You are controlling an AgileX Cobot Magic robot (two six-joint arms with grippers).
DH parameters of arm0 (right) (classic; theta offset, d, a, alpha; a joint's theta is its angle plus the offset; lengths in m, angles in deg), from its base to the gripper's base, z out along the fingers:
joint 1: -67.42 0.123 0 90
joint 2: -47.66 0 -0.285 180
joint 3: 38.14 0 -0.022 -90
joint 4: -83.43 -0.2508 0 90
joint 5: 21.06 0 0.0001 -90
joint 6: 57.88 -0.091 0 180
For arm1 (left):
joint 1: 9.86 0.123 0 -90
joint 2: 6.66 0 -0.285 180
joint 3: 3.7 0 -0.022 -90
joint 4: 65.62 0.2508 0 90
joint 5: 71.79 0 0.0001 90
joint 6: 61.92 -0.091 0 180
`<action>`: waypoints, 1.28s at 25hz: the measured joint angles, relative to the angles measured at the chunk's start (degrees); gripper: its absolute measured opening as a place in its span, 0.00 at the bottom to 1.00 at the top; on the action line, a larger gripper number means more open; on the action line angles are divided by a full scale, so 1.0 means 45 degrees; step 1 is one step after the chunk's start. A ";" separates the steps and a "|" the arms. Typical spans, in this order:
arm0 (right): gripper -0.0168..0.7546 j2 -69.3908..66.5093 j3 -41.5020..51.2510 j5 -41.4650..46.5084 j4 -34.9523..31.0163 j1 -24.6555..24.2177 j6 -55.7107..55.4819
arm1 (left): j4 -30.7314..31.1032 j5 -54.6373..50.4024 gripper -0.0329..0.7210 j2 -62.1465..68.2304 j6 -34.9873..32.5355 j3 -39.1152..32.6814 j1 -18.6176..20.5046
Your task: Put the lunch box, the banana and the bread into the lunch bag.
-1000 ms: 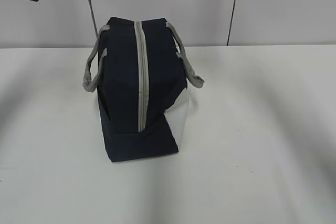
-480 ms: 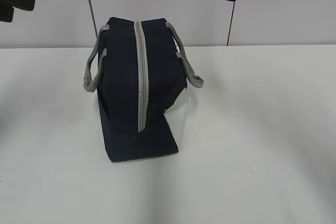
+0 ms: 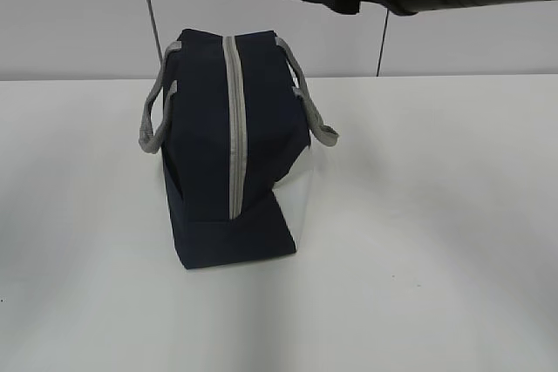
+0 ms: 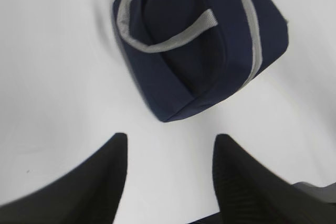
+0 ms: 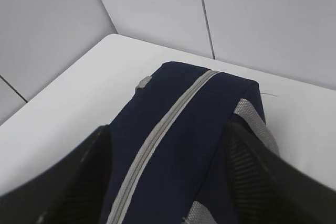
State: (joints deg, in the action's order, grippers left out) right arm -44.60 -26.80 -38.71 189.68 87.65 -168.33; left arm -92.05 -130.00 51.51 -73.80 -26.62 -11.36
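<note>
1. One large navy-blue fabric lunch bag with a grey zipper strip and grey strap handles stands on the white table, zipper closed.
2. Left gripper hangs above the table near the bag, fingers spread, empty.
3. Right gripper hovers to the right of the bag, fingers parted, holding nothing.
</note>
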 joint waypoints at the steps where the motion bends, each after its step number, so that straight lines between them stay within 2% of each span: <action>1: 0.66 0.0194 0.0139 0.0000 0.0000 0.0000 0.0027 | 0.0360 -0.0016 0.54 -0.0649 0.0268 -0.0420 0.0000; 5: 0.66 0.0962 0.0747 0.0053 0.0000 0.0000 0.0027 | 0.1796 -0.0058 0.54 -0.3085 0.1159 -0.1913 0.0000; 14: 0.66 0.2020 0.2086 0.0165 -0.0031 0.0000 0.0027 | 0.3294 -0.0676 0.53 -0.7255 0.1329 -0.4354 0.0000; 19: 0.66 0.2790 0.2863 0.0226 -0.0031 0.0000 0.0055 | 0.4359 -0.1443 0.50 -0.8783 0.1329 -0.5050 0.0000; 25: 0.66 0.3878 0.3699 0.0469 -0.0040 0.0000 0.0055 | 0.4514 -0.1336 0.49 -0.9266 0.1339 -0.5254 0.0000; 32: 0.66 0.4778 0.4853 0.2110 -0.0101 0.0000 0.0030 | 0.4514 -0.1332 0.47 -0.9315 0.1339 -0.5254 0.0000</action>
State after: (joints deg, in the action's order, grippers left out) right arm -23.10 -4.96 -29.22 189.23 87.65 -168.20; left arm -71.73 -135.99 9.59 -67.77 -50.27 -11.36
